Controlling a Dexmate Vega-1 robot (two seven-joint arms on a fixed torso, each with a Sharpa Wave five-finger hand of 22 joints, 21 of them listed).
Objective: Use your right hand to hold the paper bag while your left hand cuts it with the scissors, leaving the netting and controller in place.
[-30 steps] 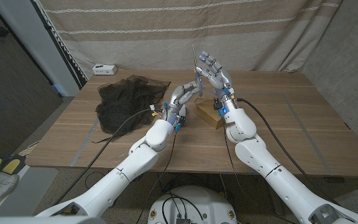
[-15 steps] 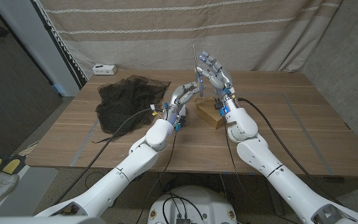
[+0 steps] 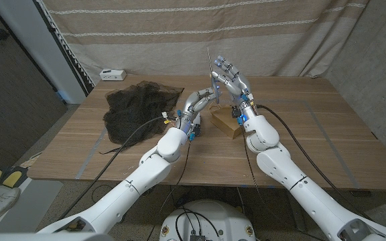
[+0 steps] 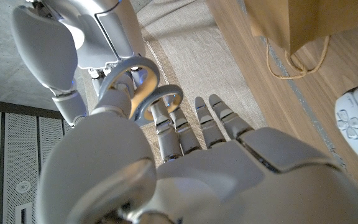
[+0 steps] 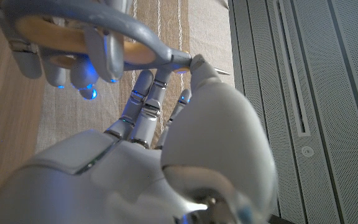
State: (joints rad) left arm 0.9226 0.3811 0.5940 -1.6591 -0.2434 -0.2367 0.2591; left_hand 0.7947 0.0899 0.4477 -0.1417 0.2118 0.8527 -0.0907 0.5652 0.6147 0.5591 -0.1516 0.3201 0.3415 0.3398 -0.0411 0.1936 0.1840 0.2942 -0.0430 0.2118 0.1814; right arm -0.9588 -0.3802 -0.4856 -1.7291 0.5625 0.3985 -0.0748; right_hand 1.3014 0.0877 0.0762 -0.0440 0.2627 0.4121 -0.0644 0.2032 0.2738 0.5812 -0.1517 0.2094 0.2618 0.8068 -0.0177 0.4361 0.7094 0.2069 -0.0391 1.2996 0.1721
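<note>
**A:** Where do we stand? The paper bag (image 3: 225,124) lies on the table (image 3: 300,144), and both our hands are up in the air just behind it, not on it.

**B:** Right. Our left hand (image 3: 202,100) has its fingers through the grey loops of the scissors (image 4: 143,87), and the blades point up above the bag. Our right hand (image 3: 231,79) is raised with its fingers spread, touching the scissors at the handles, holding nothing of its own as far as we can judge.

**A:** So the grip on the scissors is what we're settling, we think.

**B:** Yes. We want the loops seated firmly on the left fingers before the right hand lets go, or the scissors could tip out.

**A:** Then the right hand comes down onto the bag, pinning it well clear of the cutting line.

**B:** And we tilt the blades down toward the bag's near edge, watching the string handle (image 4: 286,62). The netting (image 3: 134,107) lies well to the left of the bag and the white controller (image 4: 357,118) sits just beside it, so we keep our left elbow in and sweep nothing
</note>
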